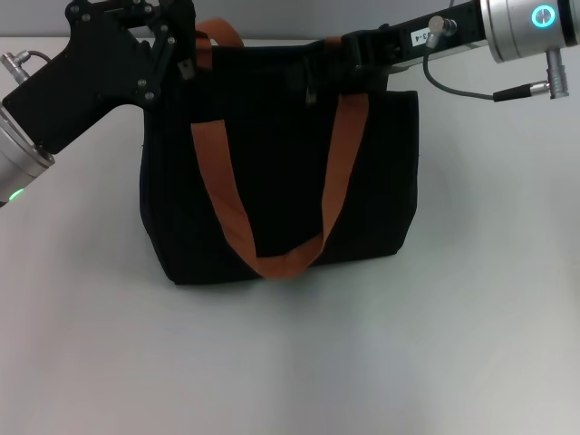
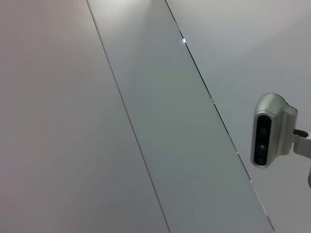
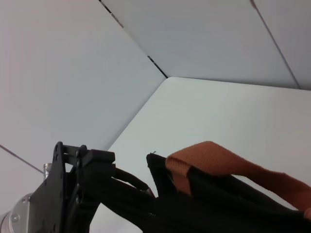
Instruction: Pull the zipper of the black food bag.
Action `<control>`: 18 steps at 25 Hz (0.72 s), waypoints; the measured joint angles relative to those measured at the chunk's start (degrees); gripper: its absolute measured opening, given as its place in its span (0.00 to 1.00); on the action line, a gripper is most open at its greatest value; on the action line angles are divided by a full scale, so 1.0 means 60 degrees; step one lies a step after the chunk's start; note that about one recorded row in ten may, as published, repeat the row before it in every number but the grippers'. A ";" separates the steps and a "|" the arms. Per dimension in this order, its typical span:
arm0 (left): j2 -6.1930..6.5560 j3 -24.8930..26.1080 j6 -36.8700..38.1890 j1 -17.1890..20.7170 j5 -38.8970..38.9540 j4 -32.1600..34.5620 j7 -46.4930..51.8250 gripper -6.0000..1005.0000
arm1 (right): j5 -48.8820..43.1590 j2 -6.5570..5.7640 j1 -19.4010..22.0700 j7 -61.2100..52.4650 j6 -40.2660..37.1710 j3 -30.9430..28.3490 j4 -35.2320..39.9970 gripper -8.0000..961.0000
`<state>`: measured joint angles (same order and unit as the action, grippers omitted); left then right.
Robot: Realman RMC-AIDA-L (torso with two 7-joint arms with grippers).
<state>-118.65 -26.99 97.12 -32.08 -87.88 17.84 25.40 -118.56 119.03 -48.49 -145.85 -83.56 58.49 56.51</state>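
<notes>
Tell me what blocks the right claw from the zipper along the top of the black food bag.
Nothing visible does. The right claw is already at the top edge of the black food bag, between the orange straps. The zipper pull itself cannot be made out. The left claw is at the bag's other top corner.

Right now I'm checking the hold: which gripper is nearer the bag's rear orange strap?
Left. The left gripper is at the rear orange strap; the right gripper sits farther along the bag's top edge.

Bare lab: white table (image 1: 489, 317), panelled walls (image 2: 58, 121).
</notes>
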 joint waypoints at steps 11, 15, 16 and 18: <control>0.0000 0.0071 -0.0066 0.0000 0.0000 0.0000 0.0001 0.09 | -0.0610 -0.0144 -0.0006 -0.0329 -0.0196 -0.0027 0.0108 0.41; 0.0000 0.0063 -0.0066 -0.0014 0.0000 0.0000 0.0000 0.09 | -0.0668 -0.0106 -0.0060 -0.0343 -0.0081 0.0022 0.0110 0.39; 0.0000 0.0034 -0.0050 -0.0041 -0.0001 0.0000 0.0001 0.09 | -0.0682 -0.0033 -0.0117 -0.0342 0.0024 0.0058 0.0111 0.38; 0.0000 0.0024 -0.0041 -0.0053 -0.0001 0.0000 0.0000 0.09 | -0.0682 -0.0008 -0.0140 -0.0342 0.0086 0.0102 0.0110 0.38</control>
<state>-118.65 -26.84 96.88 -32.40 -87.89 17.84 25.40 -122.65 118.99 -49.33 -147.90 -83.05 59.10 57.17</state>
